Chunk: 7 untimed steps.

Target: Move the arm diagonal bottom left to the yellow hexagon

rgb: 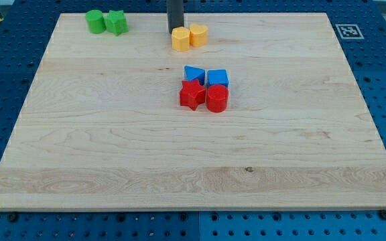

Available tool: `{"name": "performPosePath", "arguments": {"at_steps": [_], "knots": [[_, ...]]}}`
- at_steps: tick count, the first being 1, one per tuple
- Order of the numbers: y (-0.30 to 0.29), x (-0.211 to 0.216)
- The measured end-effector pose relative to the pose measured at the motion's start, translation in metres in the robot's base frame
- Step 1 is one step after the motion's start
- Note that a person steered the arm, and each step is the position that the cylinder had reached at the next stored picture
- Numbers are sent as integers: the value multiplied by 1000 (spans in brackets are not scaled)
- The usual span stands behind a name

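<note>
Two yellow blocks sit side by side, touching, near the top middle of the wooden board (112,134). The left one (180,40) looks like a hexagon. The right yellow block (198,34) is a heart. The dark rod comes down from the view's top edge. My tip (175,29) is right at the upper left edge of the yellow hexagon, seemingly touching it; the block hides the very end.
A green cylinder (95,21) and a green star (117,22) sit at the top left. Near the middle, a blue triangle (193,73), blue cube (218,77), red star (192,95) and red cylinder (217,98) form a tight cluster.
</note>
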State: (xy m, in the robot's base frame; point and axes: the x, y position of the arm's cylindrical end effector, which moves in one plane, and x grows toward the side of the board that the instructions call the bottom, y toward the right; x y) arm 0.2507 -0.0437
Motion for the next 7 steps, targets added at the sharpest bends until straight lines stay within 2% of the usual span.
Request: {"name": "performPosePath", "arguments": {"at_steps": [1, 2, 4, 7], "knots": [[-36, 0], [-41, 12], [-41, 63], [-41, 83]]}}
